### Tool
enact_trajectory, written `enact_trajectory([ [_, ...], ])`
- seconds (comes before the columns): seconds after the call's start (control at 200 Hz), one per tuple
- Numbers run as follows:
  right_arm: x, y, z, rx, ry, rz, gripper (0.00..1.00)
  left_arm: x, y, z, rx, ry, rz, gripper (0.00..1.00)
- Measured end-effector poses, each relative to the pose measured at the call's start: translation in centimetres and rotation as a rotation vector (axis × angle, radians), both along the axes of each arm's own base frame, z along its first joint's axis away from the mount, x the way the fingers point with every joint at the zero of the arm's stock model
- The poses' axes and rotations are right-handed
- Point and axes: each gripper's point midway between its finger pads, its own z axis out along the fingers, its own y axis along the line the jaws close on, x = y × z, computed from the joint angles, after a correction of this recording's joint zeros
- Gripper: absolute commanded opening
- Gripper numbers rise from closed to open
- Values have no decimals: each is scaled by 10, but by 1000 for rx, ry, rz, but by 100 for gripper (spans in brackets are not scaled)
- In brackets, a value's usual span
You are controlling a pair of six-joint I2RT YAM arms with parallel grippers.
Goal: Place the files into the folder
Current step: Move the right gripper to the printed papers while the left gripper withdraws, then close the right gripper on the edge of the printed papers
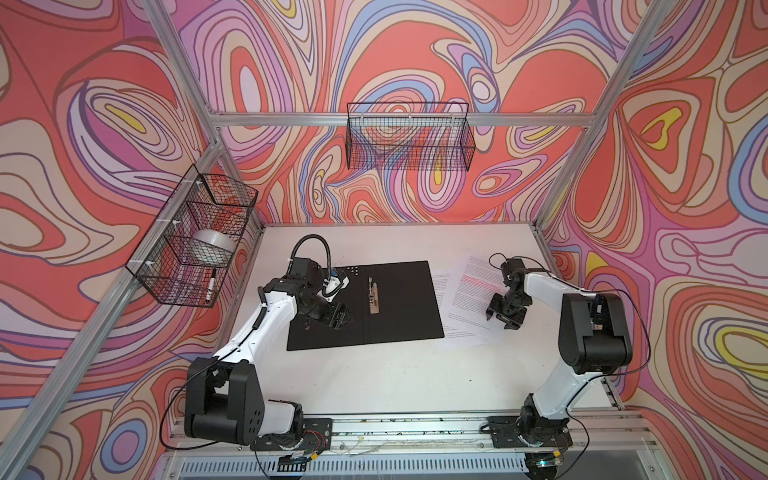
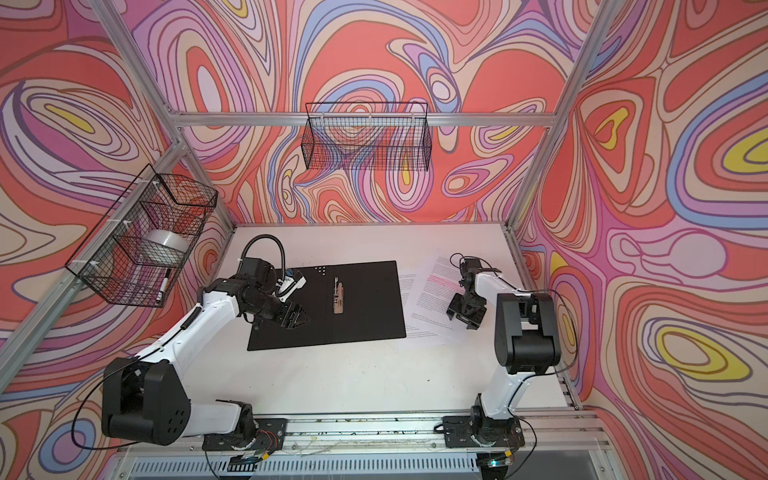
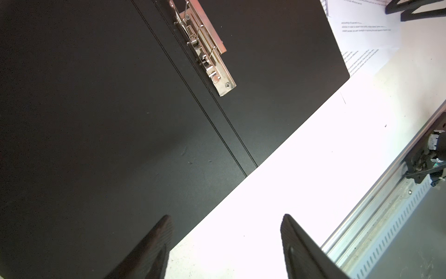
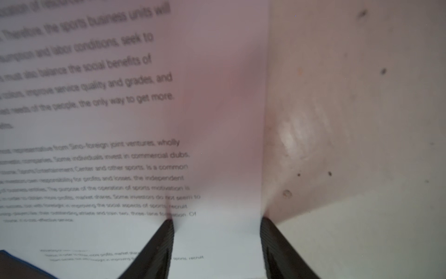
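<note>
Left gripper [image 1: 343, 319]: hung over the folder's left flap, jaws spread, nothing between them.
Folder [image 1: 399, 299]: lay open and flat on the table [image 1: 374, 374], black inside up, metal clip [image 1: 374, 296] along the spine, right flap bare.
Files [image 1: 469, 286]: lay just right of the folder, a few sheets loosely fanned, pink-highlighted page on top; whether the near edges touched or overlapped the folder's right edge could not be told.
Right gripper [image 4: 217, 219]: sat low on the files' outer edge, jaws partly spread. 1 fingertip rested on the printed sheet, the other at the sheet's border by bare table — no pinch visible.
Step in hand: judged as getting hold of the paper's edge; 0 sheets in the folder.
Next move: probably called for squeezing the edge into a ridge, lifting, then carrying leftward onto the right flap beside the clip — with care against thin sheets slipping apart.
</note>
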Motion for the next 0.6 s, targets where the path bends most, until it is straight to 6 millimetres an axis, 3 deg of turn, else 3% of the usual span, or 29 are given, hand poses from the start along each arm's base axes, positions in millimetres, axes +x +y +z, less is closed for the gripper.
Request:
enact_trajectory([
  [0.341, -1, -3, -1, -20, -4, 17, 28, 0, 1, 0, 4, 0, 1, 70],
  [0.426, -1, -4, -1, -24, -9, 28, 16, 0, 1, -1, 4, 0, 1, 70],
  [0.596, 0, -4, 0, -22, -17, 40, 7, 0, 1, -1, 4, 0, 2, 70],
])
